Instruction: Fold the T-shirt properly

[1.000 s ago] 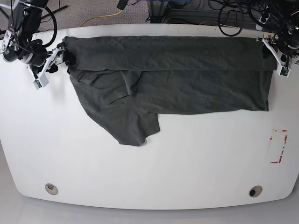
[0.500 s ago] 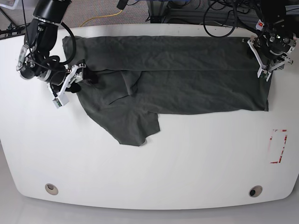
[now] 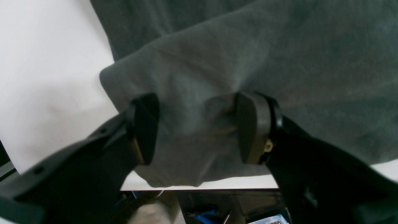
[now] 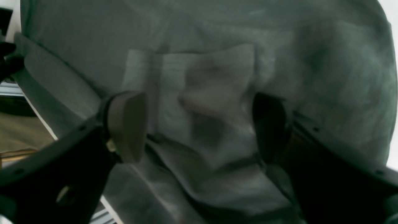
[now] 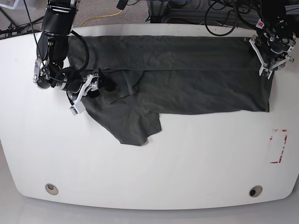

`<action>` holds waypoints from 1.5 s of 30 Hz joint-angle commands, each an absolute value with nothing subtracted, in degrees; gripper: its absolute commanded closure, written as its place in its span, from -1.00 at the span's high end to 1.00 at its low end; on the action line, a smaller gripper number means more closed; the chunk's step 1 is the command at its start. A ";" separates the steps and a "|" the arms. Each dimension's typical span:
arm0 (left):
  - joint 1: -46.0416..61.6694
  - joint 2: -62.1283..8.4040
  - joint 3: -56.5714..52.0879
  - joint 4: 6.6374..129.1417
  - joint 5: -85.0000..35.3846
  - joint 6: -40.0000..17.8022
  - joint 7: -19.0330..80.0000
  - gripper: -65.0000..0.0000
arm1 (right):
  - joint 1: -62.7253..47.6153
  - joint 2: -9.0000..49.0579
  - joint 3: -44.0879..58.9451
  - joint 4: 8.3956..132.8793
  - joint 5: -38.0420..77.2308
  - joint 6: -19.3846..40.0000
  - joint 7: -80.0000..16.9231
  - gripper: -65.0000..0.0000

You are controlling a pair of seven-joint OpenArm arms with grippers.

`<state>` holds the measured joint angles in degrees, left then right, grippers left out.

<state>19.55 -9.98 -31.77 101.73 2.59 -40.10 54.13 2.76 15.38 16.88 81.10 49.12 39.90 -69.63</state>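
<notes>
Charcoal-grey soft-fabric T-shirt [image 5: 177, 74] lies spread along the far side of my white bench [image 5: 149, 163]. On the view's left, my right fingers [image 5: 88, 91] stand wide over its rumpled sleeve area, gripping nothing. On the right, my left fingers [image 3: 199, 127] stand apart, straddling its corner, nothing between the pads.

I see a white desk [image 5: 154, 172] with rounded corners under even, bright light. Two round grommets [image 5: 52, 188] sit near its front corners, and a red-and-white marker [image 5: 279, 146] lies by one side edge. Beyond the far edge, black cables [image 5: 224, 18] and a yellow cord [image 5: 100, 17] cross grey carpet [image 5: 93, 9].
</notes>
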 commanded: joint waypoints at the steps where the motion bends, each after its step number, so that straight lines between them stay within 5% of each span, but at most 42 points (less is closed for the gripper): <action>1: 19.82 -10.33 -31.87 102.20 3.21 -40.00 54.64 0.12 | 5.14 16.22 17.19 80.48 47.60 40.00 -67.65 0.50; 8: 19.74 -10.33 -31.87 102.29 3.21 -40.00 54.64 0.12 | 6.20 16.13 17.19 80.31 41.89 40.00 -67.47 0.42; 13: 19.74 -10.33 -31.87 102.29 3.21 -40.00 54.64 0.12 | 6.11 14.81 17.19 80.22 41.63 40.00 -67.47 -0.33; 15: 19.74 -10.33 -31.78 102.29 3.21 -40.00 54.64 0.12 | 6.11 14.37 17.10 80.13 41.63 40.00 -67.47 -0.47; 22: 19.74 -10.33 -31.69 102.29 3.21 -40.00 54.64 0.12 | 6.11 13.23 17.10 80.13 41.54 40.00 -67.47 -0.26; 28: 19.65 -10.51 -31.78 102.37 3.21 -40.00 54.64 0.12 | 6.11 13.05 17.10 80.13 41.54 40.00 -67.47 -1.00; 45: 19.74 -10.42 -31.60 102.29 3.30 -40.00 54.64 0.12 | 9.54 12.53 17.27 85.32 41.71 40.00 -67.38 -1.00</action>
<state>19.53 -10.00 -31.55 101.82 2.79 -40.10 54.15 7.68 12.05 16.93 84.33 40.66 39.88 -68.55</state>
